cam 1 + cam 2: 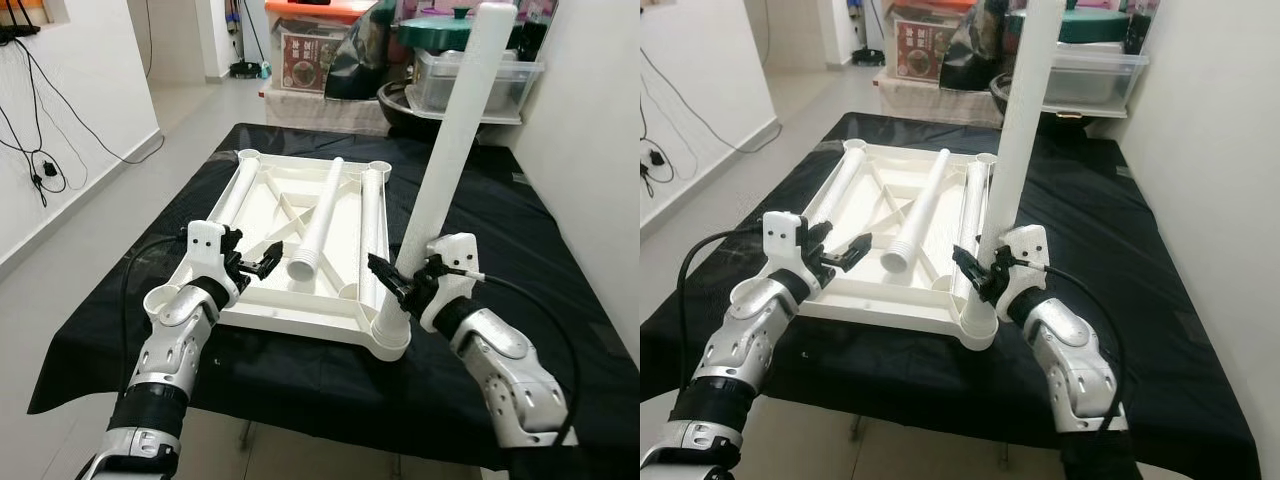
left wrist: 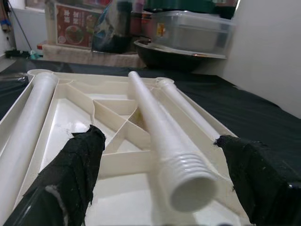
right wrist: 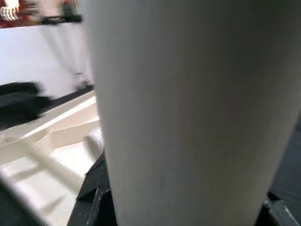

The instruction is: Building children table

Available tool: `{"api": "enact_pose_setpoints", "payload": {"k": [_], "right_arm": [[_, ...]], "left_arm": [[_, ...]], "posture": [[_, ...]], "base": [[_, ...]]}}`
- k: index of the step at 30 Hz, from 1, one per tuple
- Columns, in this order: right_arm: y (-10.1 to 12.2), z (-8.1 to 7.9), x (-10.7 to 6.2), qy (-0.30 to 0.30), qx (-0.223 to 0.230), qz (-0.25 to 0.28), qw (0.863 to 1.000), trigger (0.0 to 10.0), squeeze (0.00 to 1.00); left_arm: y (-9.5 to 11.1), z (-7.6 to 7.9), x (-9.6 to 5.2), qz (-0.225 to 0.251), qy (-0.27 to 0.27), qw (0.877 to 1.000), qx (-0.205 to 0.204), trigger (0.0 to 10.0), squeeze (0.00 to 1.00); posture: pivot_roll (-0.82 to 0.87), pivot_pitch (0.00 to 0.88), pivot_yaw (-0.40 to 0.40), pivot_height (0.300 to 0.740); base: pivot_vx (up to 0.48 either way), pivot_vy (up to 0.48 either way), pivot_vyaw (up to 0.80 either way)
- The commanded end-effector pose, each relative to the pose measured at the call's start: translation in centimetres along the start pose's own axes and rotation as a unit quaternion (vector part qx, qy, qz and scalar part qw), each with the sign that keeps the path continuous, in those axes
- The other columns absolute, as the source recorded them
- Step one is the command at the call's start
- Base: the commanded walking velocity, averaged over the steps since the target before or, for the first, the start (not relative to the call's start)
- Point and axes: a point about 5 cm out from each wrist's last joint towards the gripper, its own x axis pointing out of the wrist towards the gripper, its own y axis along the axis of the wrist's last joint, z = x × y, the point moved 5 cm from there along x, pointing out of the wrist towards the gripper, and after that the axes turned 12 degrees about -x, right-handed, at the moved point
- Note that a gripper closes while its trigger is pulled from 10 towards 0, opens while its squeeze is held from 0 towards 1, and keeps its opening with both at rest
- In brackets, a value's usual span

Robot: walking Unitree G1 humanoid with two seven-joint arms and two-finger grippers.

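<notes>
While the right gripper (image 1: pixel 392 280) pinches the standing leg (image 1: pixel 452 150) in the tabletop's (image 1: pixel 290 315) near corner socket, it should twist squarely, the left gripper (image 1: pixel 262 258) spread beside the loose leg (image 1: pixel 318 222).

silver arms, black fingers (image 2: pixel 77 162), black cables

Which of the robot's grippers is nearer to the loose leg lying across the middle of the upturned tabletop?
Left. The left gripper hangs open just short of the loose leg's threaded end; the right gripper grips the upright leg at the corner.
</notes>
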Motion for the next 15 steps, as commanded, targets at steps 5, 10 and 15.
{"api": "enact_pose_setpoints", "payload": {"k": [5, 10, 15], "right_arm": [[-7.6, 7.3, -4.9, -0.318, 0.064, -0.186, 0.927, 0.0, 0.00], [-7.0, 5.8, -4.7, -0.330, 0.064, -0.195, 0.921, 10.0, 0.00], [-3.1, 3.6, -2.8, -0.278, 0.040, -0.120, 0.952, 10.0, 1.00]], "left_arm": [[-1.0, 0.5, -0.3, -0.015, -0.005, 1.000, 0.001, 10.0, 0.00], [-0.8, 0.1, -0.4, -0.017, -0.002, 1.000, 0.004, 10.0, 0.00], [-1.2, 0.3, -0.1, -0.018, -0.001, 1.000, -0.001, 10.0, 0.00]], "posture": [[0.06, 0.000, -0.052, 0.740], [0.05, 0.000, -0.049, 0.740], [0.04, 0.000, -0.048, 0.740]], "base": [[0.000, 0.000, 0.00], [0.000, 0.000, 0.00], [0.000, 0.000, 0.00]]}}
